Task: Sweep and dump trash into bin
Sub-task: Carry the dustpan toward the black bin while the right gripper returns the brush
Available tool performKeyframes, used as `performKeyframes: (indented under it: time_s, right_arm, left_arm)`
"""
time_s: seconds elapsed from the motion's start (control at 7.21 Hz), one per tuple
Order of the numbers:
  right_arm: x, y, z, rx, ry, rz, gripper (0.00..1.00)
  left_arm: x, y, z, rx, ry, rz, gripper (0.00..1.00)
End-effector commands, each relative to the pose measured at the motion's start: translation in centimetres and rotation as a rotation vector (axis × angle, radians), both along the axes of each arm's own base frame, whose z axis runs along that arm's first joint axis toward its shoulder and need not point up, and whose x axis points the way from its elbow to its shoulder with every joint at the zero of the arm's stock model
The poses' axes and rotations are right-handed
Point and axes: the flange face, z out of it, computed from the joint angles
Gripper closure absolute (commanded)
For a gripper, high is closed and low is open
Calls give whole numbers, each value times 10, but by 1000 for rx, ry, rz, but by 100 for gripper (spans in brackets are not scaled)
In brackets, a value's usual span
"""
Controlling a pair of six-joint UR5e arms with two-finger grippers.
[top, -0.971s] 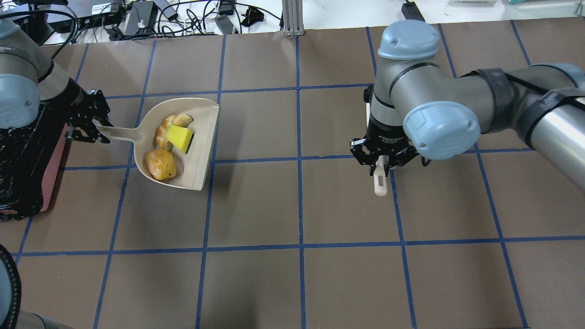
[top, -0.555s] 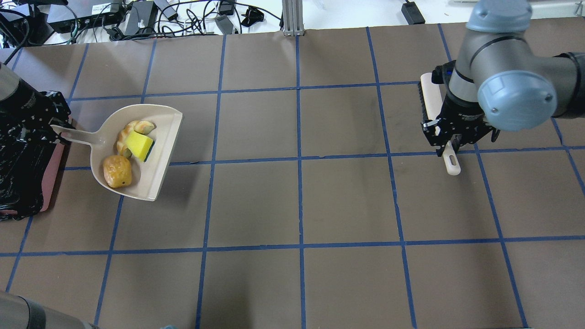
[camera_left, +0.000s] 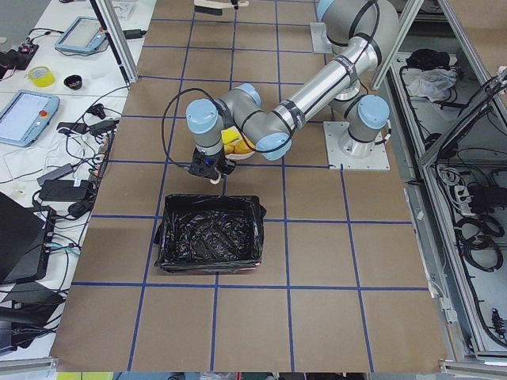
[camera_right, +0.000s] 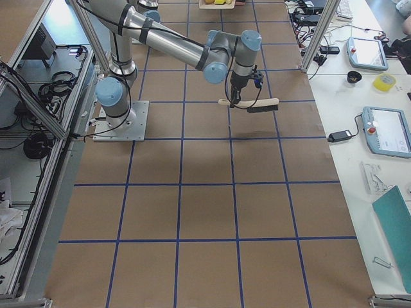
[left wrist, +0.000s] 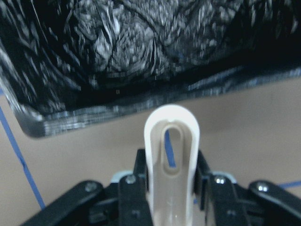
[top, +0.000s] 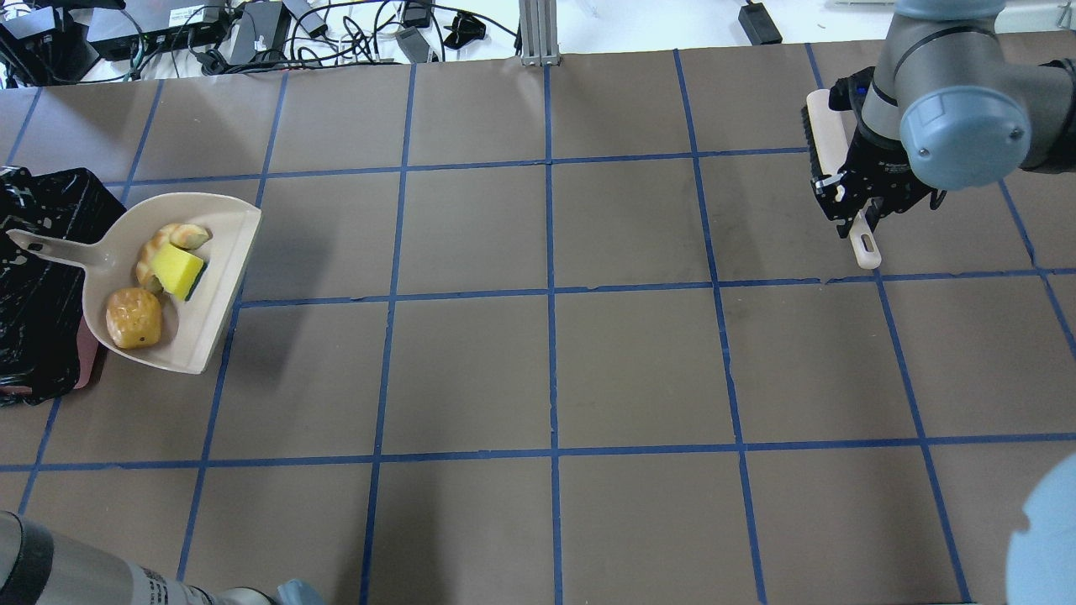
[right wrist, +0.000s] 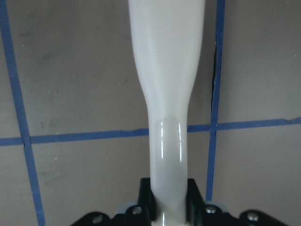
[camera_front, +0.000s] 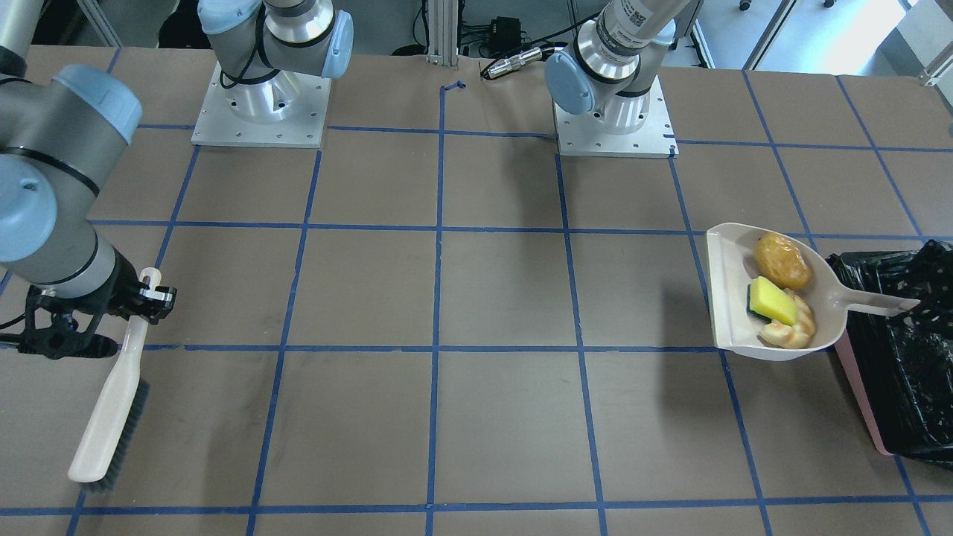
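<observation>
The pink bin (top: 42,311) with its black bag stands at the table's left edge. The beige dustpan (top: 217,281) overlaps its inner rim, and the left gripper (left wrist: 171,172) is clamped on the dustpan's handle. Toward the far edge, the right gripper (right wrist: 169,200) pinches the brush (camera_front: 112,402). The dustpan holds the golden blob (top: 133,318), the croissant piece (top: 172,237) and the yellow wedge (top: 178,270) lying on it.

Brown table (top: 639,361) gridded with blue tape (top: 552,370); cables (top: 353,38) clutter a seemingly white bench (top: 639,21) beyond.
</observation>
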Motion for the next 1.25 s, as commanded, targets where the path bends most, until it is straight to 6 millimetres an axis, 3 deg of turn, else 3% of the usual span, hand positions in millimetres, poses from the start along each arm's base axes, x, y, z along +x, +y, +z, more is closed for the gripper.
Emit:
performKeyframes:
  time_s: [0.0, 0.42, 0.69, 1.11]
  right_arm:
    - [-46, -28, -34, 30, -68, -8, 100]
    - [-58, -28, -53, 58, -109, -16, 100]
    - [-67, -20, -60, 101, -124, -21, 100]
    - [-64, -8, -73, 138, -135, -22, 100]
  left_arm:
    - [45, -25, 30, 28, -31, 25, 100]
    - [97, -64, 42, 1, -63, 57, 100]
    - [149, -66, 53, -5, -97, 103, 100]
    - [185, -77, 49, -19, -144, 125, 100]
